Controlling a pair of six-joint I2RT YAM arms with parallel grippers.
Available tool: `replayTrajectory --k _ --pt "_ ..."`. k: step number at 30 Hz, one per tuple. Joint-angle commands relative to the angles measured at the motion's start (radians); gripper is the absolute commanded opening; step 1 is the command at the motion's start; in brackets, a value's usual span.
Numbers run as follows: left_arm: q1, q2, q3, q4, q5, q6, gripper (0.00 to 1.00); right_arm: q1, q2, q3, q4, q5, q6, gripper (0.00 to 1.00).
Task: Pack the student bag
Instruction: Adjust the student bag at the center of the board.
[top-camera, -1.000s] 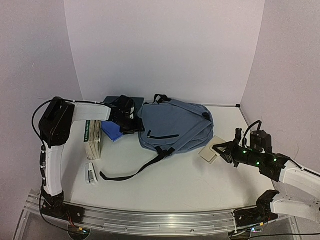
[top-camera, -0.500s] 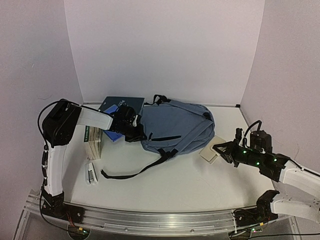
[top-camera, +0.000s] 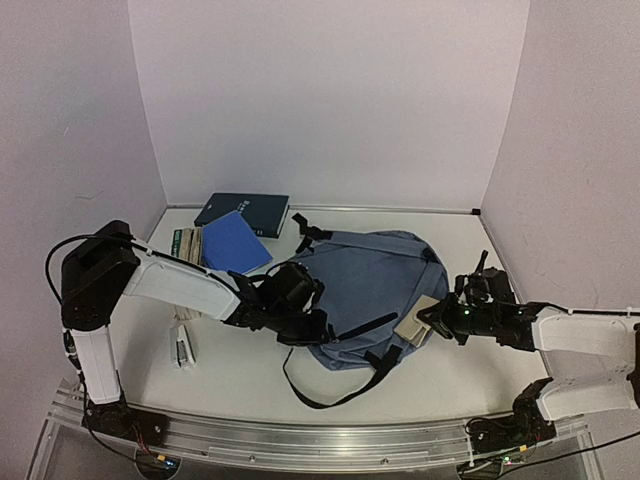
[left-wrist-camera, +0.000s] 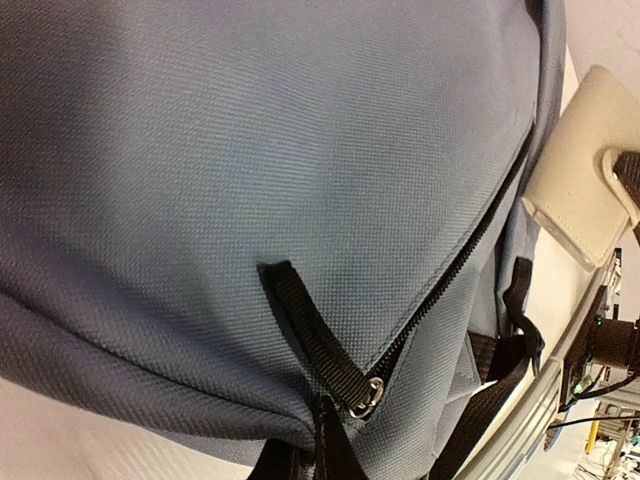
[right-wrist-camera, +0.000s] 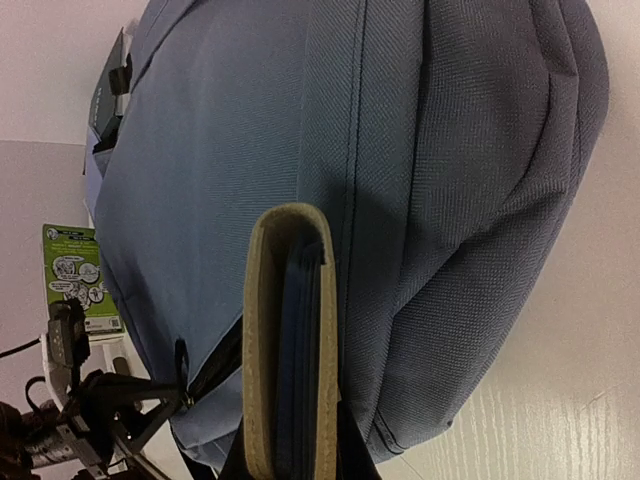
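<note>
Left gripper (top-camera: 312, 318) pressed together, seemingly pinching the fabric beside the zipper pull (left-wrist-camera: 318, 350). The bag (top-camera: 370, 285) spreads from its tips across to the right gripper (top-camera: 437, 319). Best to draw the pull straight along the track, keeping the fabric taut and not lifting it. Right gripper pinches a tan book (top-camera: 415, 325) that touches the bag's side just ahead. Keep it back until the mouth opens.

Fixed camera looked down from high behind, both wrist cameras faced the shared backpack (top-camera: 365, 275) at close range
</note>
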Motion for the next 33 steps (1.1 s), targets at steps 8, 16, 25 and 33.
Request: replayTrajectory --k 8,16,25,33 --pt "-0.166 -0.003 0.162 -0.168 0.086 0.111 0.25 0.0 0.159 -0.087 0.201 0.071 -0.014 0.0" --pt "-0.166 -0.014 0.386 -0.423 -0.2 0.313 0.57 0.0 0.17 -0.076 0.209 0.07 -0.022 0.0" --pt "-0.155 0.227 0.675 -0.557 -0.449 0.519 0.97 0.0 0.123 -0.088 0.208 0.061 -0.019 0.0" --pt "-0.075 0.321 0.735 -0.508 -0.355 0.583 1.0 0.001 0.077 -0.106 0.208 0.049 -0.008 0.0"
